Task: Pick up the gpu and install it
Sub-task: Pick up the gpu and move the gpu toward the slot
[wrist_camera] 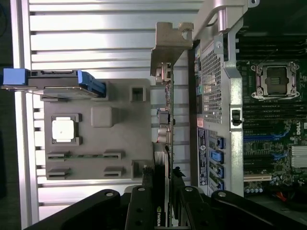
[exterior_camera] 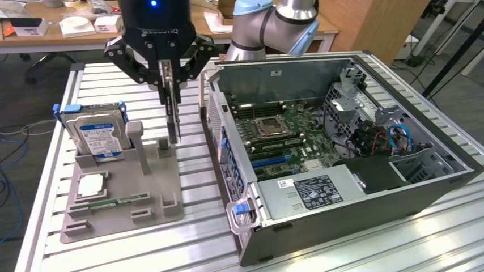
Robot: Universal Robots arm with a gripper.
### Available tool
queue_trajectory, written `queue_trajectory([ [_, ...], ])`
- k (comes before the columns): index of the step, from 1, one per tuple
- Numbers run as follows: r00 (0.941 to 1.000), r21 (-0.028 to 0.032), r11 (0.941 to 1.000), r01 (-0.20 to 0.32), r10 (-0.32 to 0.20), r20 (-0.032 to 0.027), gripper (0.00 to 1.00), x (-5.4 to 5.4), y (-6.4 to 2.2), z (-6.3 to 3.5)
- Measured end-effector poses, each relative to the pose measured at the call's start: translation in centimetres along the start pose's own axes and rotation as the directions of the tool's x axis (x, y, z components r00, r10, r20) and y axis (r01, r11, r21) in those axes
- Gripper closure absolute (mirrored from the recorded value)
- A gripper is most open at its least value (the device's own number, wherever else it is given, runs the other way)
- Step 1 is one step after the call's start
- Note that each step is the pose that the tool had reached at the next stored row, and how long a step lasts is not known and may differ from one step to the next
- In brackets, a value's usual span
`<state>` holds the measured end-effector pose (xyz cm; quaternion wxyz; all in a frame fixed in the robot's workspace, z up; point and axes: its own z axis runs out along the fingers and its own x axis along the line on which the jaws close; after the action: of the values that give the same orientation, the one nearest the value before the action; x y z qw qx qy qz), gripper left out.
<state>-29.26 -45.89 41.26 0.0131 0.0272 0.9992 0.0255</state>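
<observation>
The claw (exterior_camera: pixel 172 79) is clenched on the graphics card (exterior_camera: pixel 174 113), pinching its upper long edge between the two fingers. The card hangs over the grey holder (exterior_camera: pixel 151 187), along the holder's edge nearest the computer case (exterior_camera: pixel 219 130) and well apart from the hard drive (exterior_camera: pixel 94 136) at the holder's far corner. Its long axis lies level. The metal bracket (wrist_camera: pixel 170 45) end points out level, away from the claw, one broad face turned to the hard drive and the other to the case wall. In the wrist view the card (wrist_camera: pixel 165 120) runs straight out from the claw (wrist_camera: pixel 163 182). I cannot tell whether its lower edge is quite clear of the holder's posts. The hold is on the upper long edge only, so I judge a knock could swing the card in the fingers. The bracket, sticking out at the far end, could catch on a post or on the case's rim.
</observation>
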Motion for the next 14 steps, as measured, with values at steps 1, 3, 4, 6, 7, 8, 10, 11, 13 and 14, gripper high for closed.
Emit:
queue_trajectory([
  [1,1.0,0.0,1.0,0.0,0.0,0.0,0.74,-0.11,0.0,0.0],
  [3,1.0,-0.0001,1.0,0.001,-0.001,0.0,0.74,-0.3,0.01,0.01],
  [4,1.0,0.0,1.0,0.001,-0.001,0.0,0.74,-0.38,0.02,0.01],
  [6,1.0,0.0,1.0,0.001,-0.001,0.0,0.74,-0.54,0.03,0.01],
  [7,1.0,-0.0001,1.0,0.001,-0.001,0.0,0.74,-0.59,0.03,0.02],
  [8,1.0,-0.0001,1.0,0.001,-0.001,0.0,0.74,-0.65,0.03,0.03],
  [10,1.0,-0.0001,1.0,0.002,-0.002,0.0,0.74,-0.77,0.04,0.03],
  [11,1.0,-0.0001,1.0,0.002,-0.002,0.0,0.74,-0.83,0.04,0.03],
  [13,1.0,-0.0001,1.0,0.002,-0.002,0.0,0.74,-0.96,0.05,0.04],
  [14,1.0,-0.0002,1.0,0.002,-0.002,0.0,0.74,-1.01,0.05,0.04],
])
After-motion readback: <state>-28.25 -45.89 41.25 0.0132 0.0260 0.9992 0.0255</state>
